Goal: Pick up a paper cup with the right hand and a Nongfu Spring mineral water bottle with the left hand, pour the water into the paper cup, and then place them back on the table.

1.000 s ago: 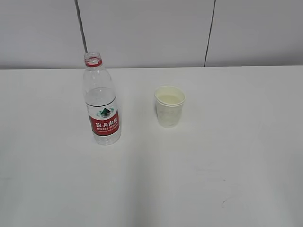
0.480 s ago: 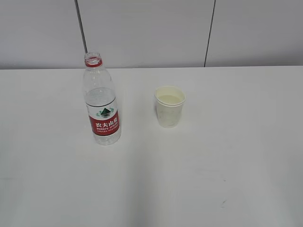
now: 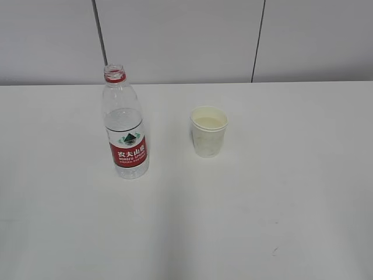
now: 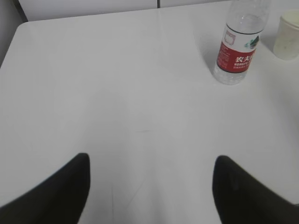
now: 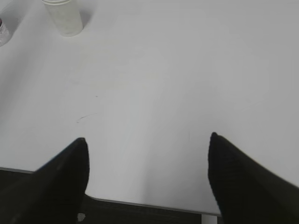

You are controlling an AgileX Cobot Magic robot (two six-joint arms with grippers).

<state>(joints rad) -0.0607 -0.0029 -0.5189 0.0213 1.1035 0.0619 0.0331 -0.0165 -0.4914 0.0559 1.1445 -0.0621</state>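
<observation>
1. Exterior view: the Nongfu Spring mineral water bottle [image 3: 124, 125] stands upright on the left of the table [image 3: 245, 221]. It is clear ribbed plastic with a red neck ring, an open mouth with no cap, and a glossy red-and-white label. The paper cup [image 3: 208, 131] stands upright to its right, well apart from it, a small tapered white cup with a rolled rim and a cream inside; whether it holds liquid is hard to tell. The tabletop is smooth matt white with a faint scuff near the front right. Neither arm shows here

2. Left wrist view: the left hand [image 4: 149, 186] hangs over bare table at the near side, its two rounded black fingers [image 4: 56, 191] spread wide and holding nothing. The bottle stands far off at the upper right, its neck cut by the top edge. Only a sliver of the cup shows at the right edge

3. Right wrist view: the right hand [image 5: 147, 177] is also released, its textured black fingers [image 5: 243, 182] far apart over the table's near edge, grasping nothing. The cup sits at the far upper left, its rim cropped. A scrap of the bottle's base shows at the left edge
</observation>
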